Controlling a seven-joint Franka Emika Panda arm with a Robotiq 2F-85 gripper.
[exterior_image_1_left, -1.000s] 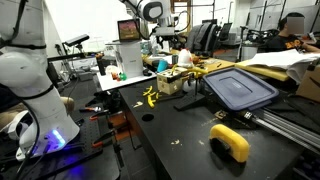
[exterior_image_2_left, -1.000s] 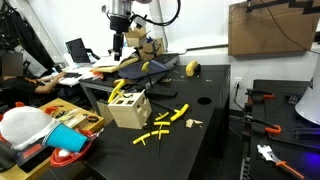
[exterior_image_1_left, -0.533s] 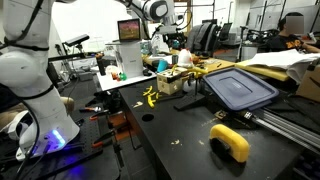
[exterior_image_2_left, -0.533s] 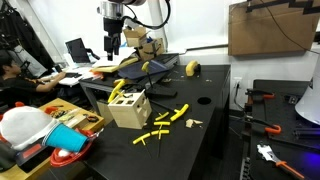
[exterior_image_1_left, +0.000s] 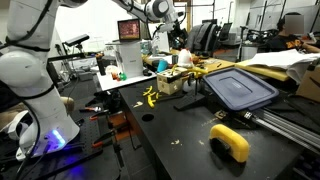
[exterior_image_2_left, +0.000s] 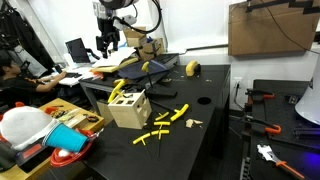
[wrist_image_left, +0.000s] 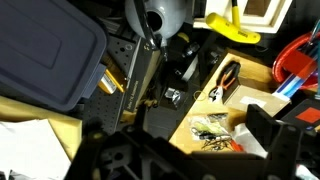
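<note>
My gripper (exterior_image_2_left: 103, 44) hangs open and empty, high above the cluttered wooden bench behind the black table; it also shows at the top of an exterior view as the gripper (exterior_image_1_left: 172, 21). In the wrist view its dark fingers frame the bottom of the picture around the gripper (wrist_image_left: 190, 152), with nothing between them. Far below it lie a clear bag of small parts (wrist_image_left: 212, 130) and red-handled pliers (wrist_image_left: 222, 80) on the wooden bench (wrist_image_left: 250, 72). The grey-blue bin lid (wrist_image_left: 45, 55) lies off to the left.
A wooden box of yellow tools (exterior_image_2_left: 128, 104) stands on the black table (exterior_image_2_left: 210, 110), with loose yellow pieces (exterior_image_2_left: 166, 121) beside it. There are also a grey-blue lid (exterior_image_1_left: 240, 88), a yellow curved block (exterior_image_1_left: 230, 141), a laptop (exterior_image_1_left: 129, 30) and a cardboard box (exterior_image_2_left: 265, 30).
The arm has swung the gripper sideways, towards the laptop side of the bench and slightly upward. The jaws have stayed open and empty.
</note>
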